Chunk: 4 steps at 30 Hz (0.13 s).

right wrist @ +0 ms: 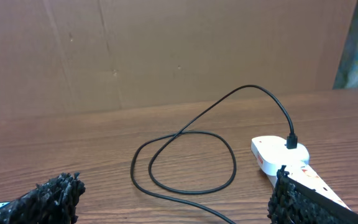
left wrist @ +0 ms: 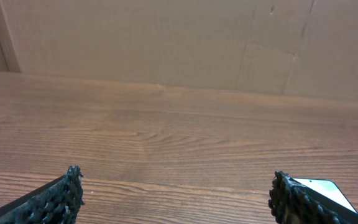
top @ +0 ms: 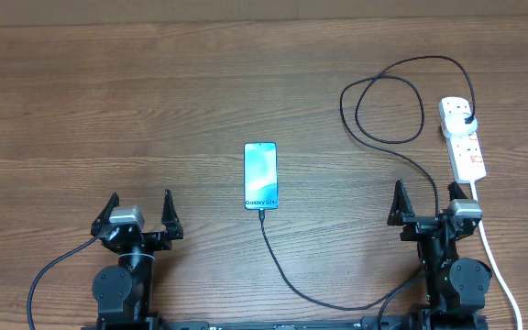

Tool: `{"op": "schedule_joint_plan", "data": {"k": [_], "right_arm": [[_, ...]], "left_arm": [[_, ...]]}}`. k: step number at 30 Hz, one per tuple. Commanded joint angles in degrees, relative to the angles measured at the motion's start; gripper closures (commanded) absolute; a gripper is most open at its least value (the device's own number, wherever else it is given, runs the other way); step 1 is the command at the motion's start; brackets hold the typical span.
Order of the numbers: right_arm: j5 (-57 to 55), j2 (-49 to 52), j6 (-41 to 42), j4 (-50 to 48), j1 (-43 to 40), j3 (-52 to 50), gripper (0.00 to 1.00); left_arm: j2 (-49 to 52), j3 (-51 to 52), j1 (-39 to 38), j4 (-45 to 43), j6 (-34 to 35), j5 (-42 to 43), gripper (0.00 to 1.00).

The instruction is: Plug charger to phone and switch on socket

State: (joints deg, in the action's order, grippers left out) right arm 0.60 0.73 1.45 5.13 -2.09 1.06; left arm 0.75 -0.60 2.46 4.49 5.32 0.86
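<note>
Phone (top: 260,175) lies face up mid-table with its screen lit, and the charger (right wrist: 253,87) cable meets its bottom edge, so you can judge that end plugged in. The other end sits in the power strip (top: 463,137) at the far right. Whether its switch is on, you cannot tell from here; that may be what's left. Your left gripper (top: 140,197) and right gripper (top: 426,188) are raised at the near edge, jaws wide apart, holding nothing.
</note>
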Motion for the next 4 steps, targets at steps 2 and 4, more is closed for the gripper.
{"op": "schedule_joint_plan", "data": {"k": [2,4], "right_arm": [[-0.5,-0.6,-0.5,-0.3,0.5,-0.6,0.0],[-0.5,-0.6,-0.5,-0.3,0.5,-0.6,0.0]], "left_arm": [[-0.5,0.3,0.2,-0.1,-1.7,0.0,0.0],[-0.5,0.3,0.2,-0.1,-1.7,0.0,0.0]]}}
